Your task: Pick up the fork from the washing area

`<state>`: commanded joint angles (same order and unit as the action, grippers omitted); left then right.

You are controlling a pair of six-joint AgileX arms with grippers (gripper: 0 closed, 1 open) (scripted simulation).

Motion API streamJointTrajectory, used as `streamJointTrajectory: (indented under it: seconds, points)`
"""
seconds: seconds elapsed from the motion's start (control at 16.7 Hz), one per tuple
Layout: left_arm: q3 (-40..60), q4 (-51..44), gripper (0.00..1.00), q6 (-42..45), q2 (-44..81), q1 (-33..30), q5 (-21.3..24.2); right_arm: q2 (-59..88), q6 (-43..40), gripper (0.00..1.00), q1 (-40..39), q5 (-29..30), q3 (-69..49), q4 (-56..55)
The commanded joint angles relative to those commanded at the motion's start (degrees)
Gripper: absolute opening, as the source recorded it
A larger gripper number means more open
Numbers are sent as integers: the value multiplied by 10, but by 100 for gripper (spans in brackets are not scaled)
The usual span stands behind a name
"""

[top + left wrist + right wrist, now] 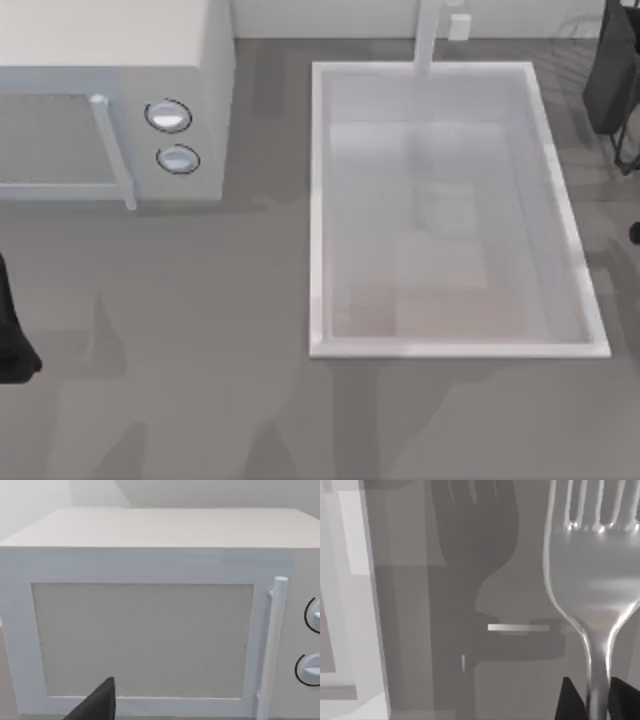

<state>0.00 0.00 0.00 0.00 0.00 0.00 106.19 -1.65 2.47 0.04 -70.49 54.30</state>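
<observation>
The fork (pixel 592 580), shiny silver with its tines pointing away from the wrist camera, hangs close in front of the right wrist camera. My right gripper (pixel 596 692) is shut on its thin handle, with a dark fingertip on each side. The fork's shadow falls on the grey surface behind it. The washing area (pixel 450 348) is a pale rectangular basin at the centre right of the top view. A wire rack (pixel 612 70) is a dark shape at the far right, beside the basin's back corner. My left arm (pixel 12 340) stays parked at the left edge.
A boxy microwave (pixel 110 60) with two round knobs (pixel 168 116) and a bar handle stands at the back left; the left wrist camera faces its door (pixel 142 640). A white faucet post (pixel 427 40) rises at the basin's back rim. Grey countertop runs along the front.
</observation>
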Motion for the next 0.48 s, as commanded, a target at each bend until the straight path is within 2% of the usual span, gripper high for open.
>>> streamJointTrajectory:
  seconds: [0.48]
  points:
    - [0,0,100,0,0,0,0,0,0,90,0,0,0,0]
